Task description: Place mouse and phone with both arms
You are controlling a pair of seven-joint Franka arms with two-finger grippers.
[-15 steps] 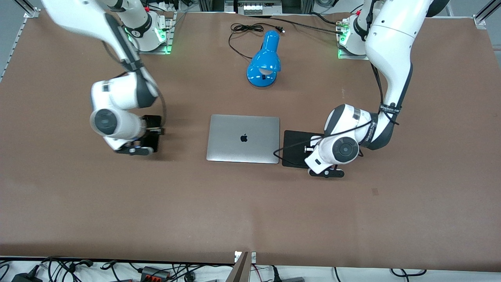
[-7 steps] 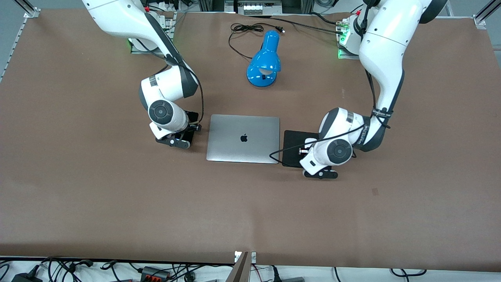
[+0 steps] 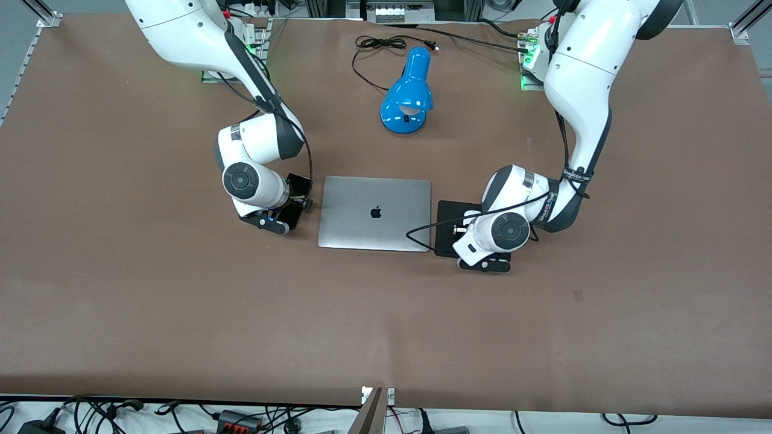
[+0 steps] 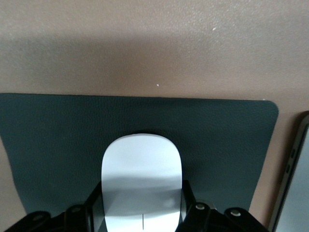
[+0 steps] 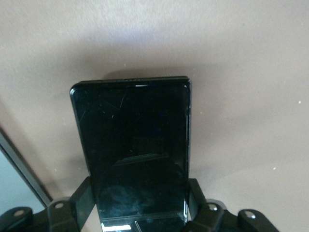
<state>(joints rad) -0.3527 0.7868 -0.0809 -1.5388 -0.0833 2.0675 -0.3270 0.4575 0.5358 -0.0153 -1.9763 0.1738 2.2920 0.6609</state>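
Observation:
In the left wrist view my left gripper (image 4: 142, 202) is shut on the white mouse (image 4: 141, 169), one finger on each side. It holds the mouse low over the black mouse pad (image 4: 53, 145). In the front view this gripper (image 3: 469, 229) is over the pad (image 3: 449, 218), beside the laptop. In the right wrist view my right gripper (image 5: 139, 200) is shut on the black phone (image 5: 133, 135), low over the bare table. In the front view it (image 3: 288, 208) is beside the laptop, on the right arm's side.
A closed silver laptop (image 3: 374, 212) lies mid-table between the two grippers; its edge shows in both wrist views (image 4: 294, 183) (image 5: 12, 179). A blue desk lamp (image 3: 409, 96) with a black cord lies nearer the robot bases.
My right arm has swung with the phone from out toward its end of the table to just beside the laptop. My left gripper has moved with the mouse over the pad toward the laptop.

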